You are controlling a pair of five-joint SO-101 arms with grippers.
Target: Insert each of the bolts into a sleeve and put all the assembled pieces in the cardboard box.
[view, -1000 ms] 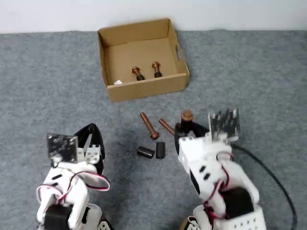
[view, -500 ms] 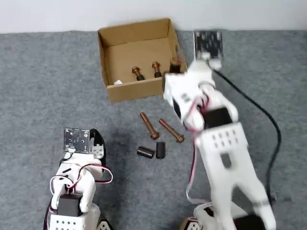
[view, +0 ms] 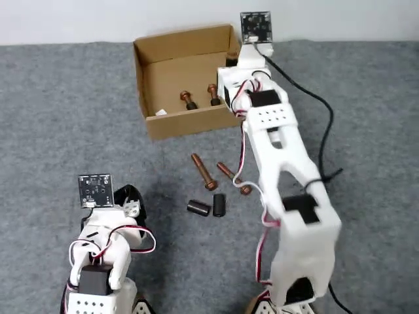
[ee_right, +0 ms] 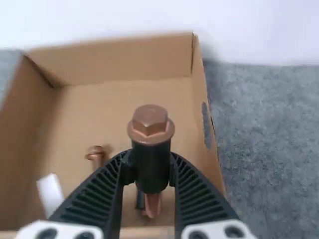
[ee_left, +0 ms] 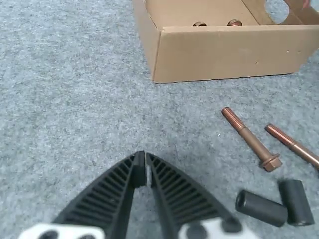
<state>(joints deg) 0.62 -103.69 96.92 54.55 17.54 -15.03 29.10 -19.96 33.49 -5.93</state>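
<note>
While the right gripper (ee_right: 148, 172) hangs over the inside of the cardboard box (ee_right: 114, 59), its jaws are clamped narrowly on the black sleeve of an assembled piece (ee_right: 149, 152). The hex head is uppermost and the threaded tip shows below the sleeve.

The left gripper (ee_left: 145, 168) sits low over the grey carpet (view: 65, 118), well apart from the box, with its jaws pressed together on nothing.

Two finished pieces (view: 188, 100) (view: 213, 95) lie on the box floor near its front wall. Two loose bolts (view: 203, 171) (view: 234, 178) and two loose sleeves (view: 198, 208) (view: 218, 205) lie on the carpet in front of the box, between the arms.

Assessment: the parts appear rigid, dense for their size and not fragile. The sleeve's smooth round wall could twist in the jaws. The bolt is probably retained by its head alone, so tilting the piece head-down risks it sliding out. The soundest hold is the present one, across the sleeve at mid-length. The loose bolts are likely to roll and are best taken across the shank near the head.
</note>
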